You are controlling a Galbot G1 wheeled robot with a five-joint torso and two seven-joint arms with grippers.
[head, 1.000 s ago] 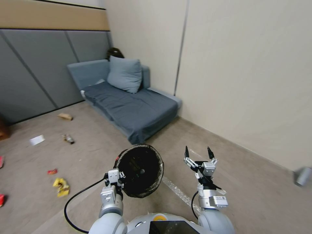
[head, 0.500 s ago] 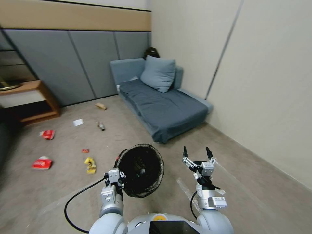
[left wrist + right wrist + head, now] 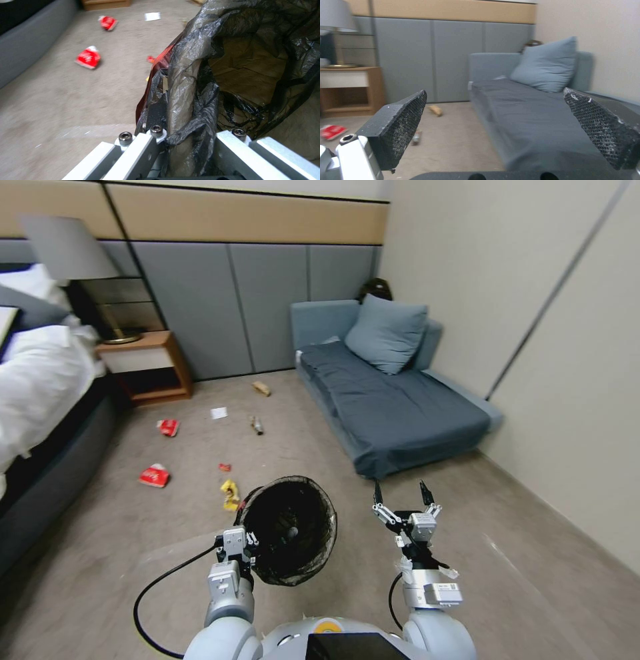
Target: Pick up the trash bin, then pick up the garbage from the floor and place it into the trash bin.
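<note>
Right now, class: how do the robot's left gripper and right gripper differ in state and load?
The left gripper is shut on the trash bin, clamping its bag-lined rim; the right gripper is open and holds nothing. The left sits beside the bin; the right hangs over bare floor. Both are raised ahead of the torso.

Beige carpet floor [image 3: 320,460] has litter scattered around: two red wrappers [image 3: 155,475] [image 3: 168,427], a tiny red scrap [image 3: 225,467], a yellow wrapper [image 3: 230,495], a white paper scrap [image 3: 219,413], a small bottle [image 3: 256,425], and a brown paper bag [image 3: 261,389] by the sofa [image 3: 393,407].
</note>
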